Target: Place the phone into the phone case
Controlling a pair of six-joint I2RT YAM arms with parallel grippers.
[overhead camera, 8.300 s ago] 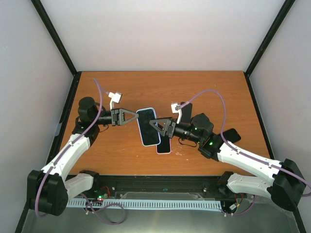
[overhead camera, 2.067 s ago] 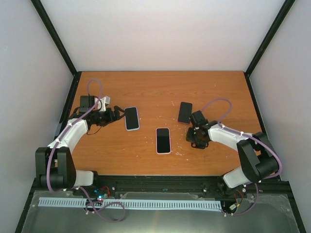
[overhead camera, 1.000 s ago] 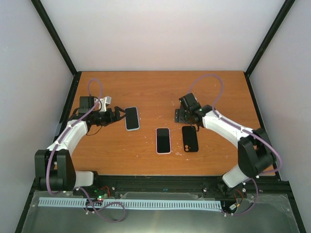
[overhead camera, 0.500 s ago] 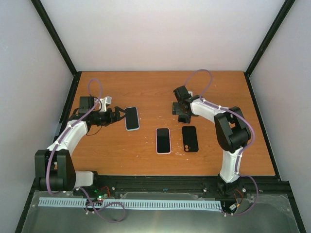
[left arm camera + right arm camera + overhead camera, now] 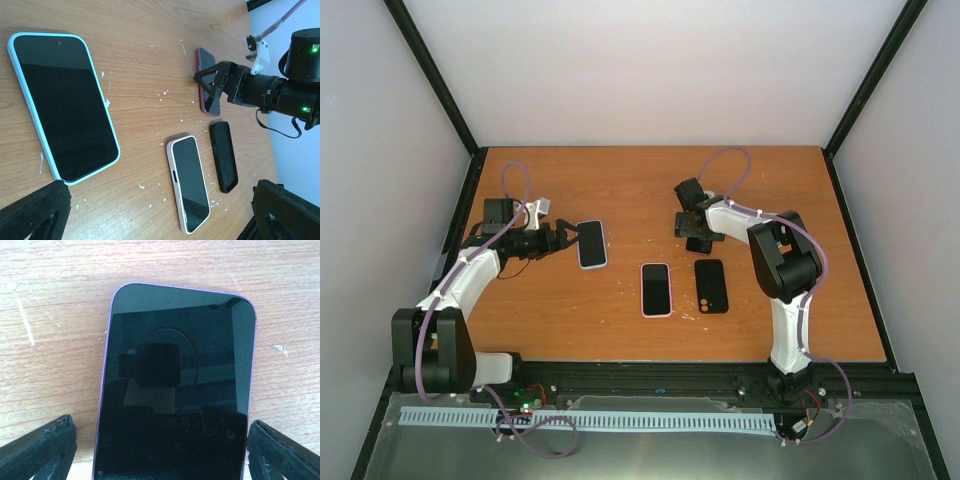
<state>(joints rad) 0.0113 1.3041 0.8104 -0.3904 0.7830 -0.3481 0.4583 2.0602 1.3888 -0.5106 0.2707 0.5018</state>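
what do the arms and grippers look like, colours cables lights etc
The left arm and right arm have white shells on the long links and black joints. A purple cable loops along each. The left gripper and right gripper are black, with triangular fingers. The right wrist carries small green lights and a white bracket.

The phone (image 5: 175, 390) is purple-rimmed, the case (image 5: 711, 285) black, the table (image 5: 620, 180) orange-brown.

Four flat things are lying on the worktop (image 5: 620, 180): three phones, namely a blue-rimmed phone (image 5: 591, 244), a pink-rimmed phone (image 5: 656, 289) and a purple-rimmed phone (image 5: 175, 380), plus one black phone case (image 5: 711, 285). Two arms, the left arm (image 5: 470, 275) and the right arm (image 5: 775, 255), are reaching over it.
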